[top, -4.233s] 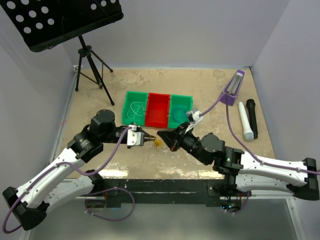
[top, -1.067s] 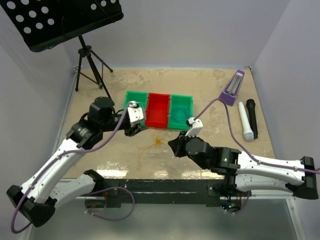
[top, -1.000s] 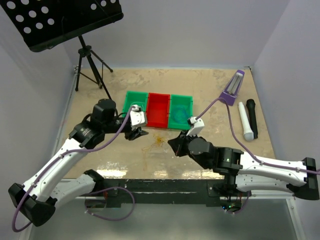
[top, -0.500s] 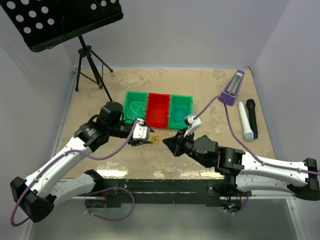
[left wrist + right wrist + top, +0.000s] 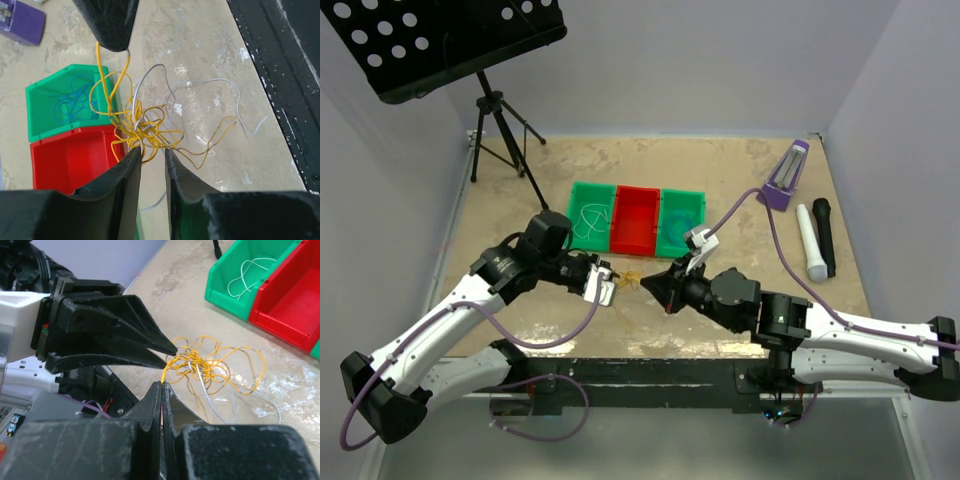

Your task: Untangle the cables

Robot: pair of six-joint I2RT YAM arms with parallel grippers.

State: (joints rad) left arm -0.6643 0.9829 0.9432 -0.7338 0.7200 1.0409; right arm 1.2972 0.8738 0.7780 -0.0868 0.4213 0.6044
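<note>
A knot of yellow cable (image 5: 142, 127) with a thin white cable (image 5: 210, 82) threaded through it hangs in the air just in front of the bins; in the top view this tangle (image 5: 628, 279) sits between both grippers. My right gripper (image 5: 162, 383) is shut on a yellow strand that leads up from the knot. My left gripper (image 5: 151, 151) faces it with its jaws a narrow gap apart, the tips at the knot's edge and yellow loops lying between them. A blue cable (image 5: 72, 100) lies in one green bin, and another white cable (image 5: 250, 272) in the other.
Three bins stand in a row behind the tangle: green (image 5: 590, 215), red (image 5: 636, 218), green (image 5: 680, 222). A purple device (image 5: 786, 175), a white microphone (image 5: 809, 243) and a black one (image 5: 823, 232) lie at the right. A music stand's tripod (image 5: 500, 130) stands back left.
My left gripper has swung from beside the bins down to the tangle, and its jaws have narrowed. The right gripper has stayed shut on the yellow strand, shifting slightly towards the knot.
</note>
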